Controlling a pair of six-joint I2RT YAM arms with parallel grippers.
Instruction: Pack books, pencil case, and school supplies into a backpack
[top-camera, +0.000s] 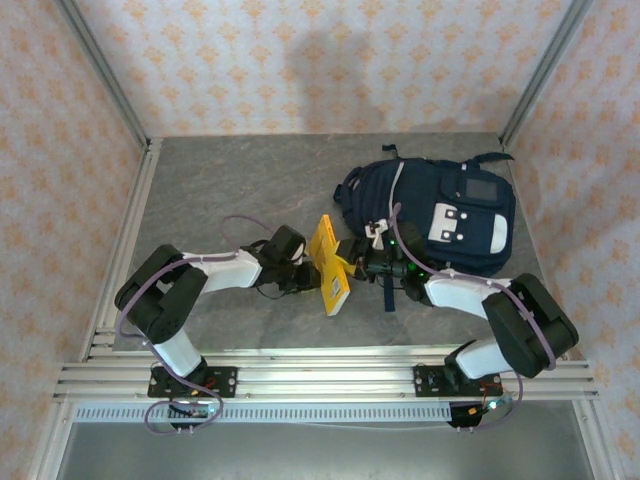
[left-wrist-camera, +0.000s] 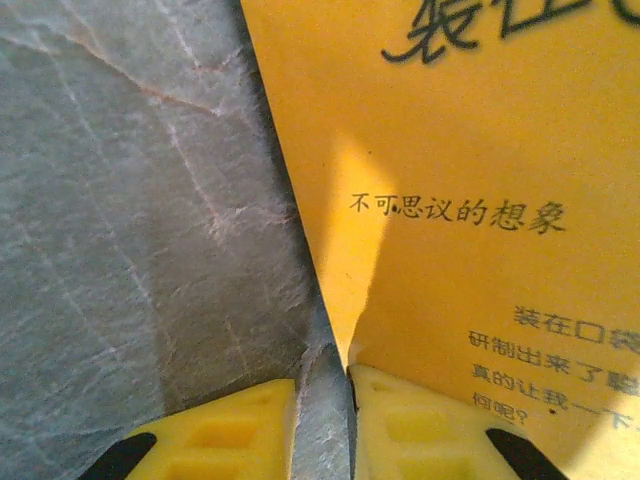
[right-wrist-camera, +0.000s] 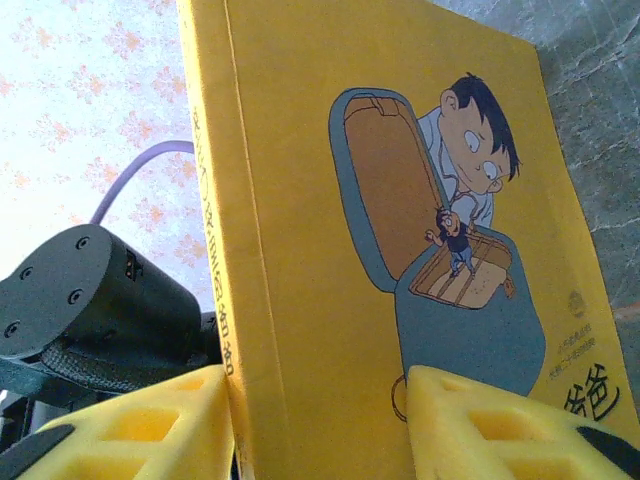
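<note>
The orange-yellow book (top-camera: 331, 262) stands on edge, tilted, between my two grippers at the table's middle. In the right wrist view the book (right-wrist-camera: 300, 300) shows its cartoon front cover. My right gripper (top-camera: 358, 262) (right-wrist-camera: 318, 400) is part open around it, one pad behind the spine and the other on the cover. My left gripper (top-camera: 307, 272) (left-wrist-camera: 322, 405) is slightly open, with bare table in its gap. The book's back cover (left-wrist-camera: 480, 150) leans against its right fingertip (left-wrist-camera: 400, 410). The navy backpack (top-camera: 450, 205) lies flat behind the right arm. The other books and the packets are out of view.
Grey stone-patterned table (top-camera: 230, 190) lies open on the left and behind the left arm. Aluminium rails (top-camera: 320, 372) run along the near edge, and patterned walls close in the sides and back. The left arm's black wrist housing (right-wrist-camera: 90, 300) sits just beyond the book.
</note>
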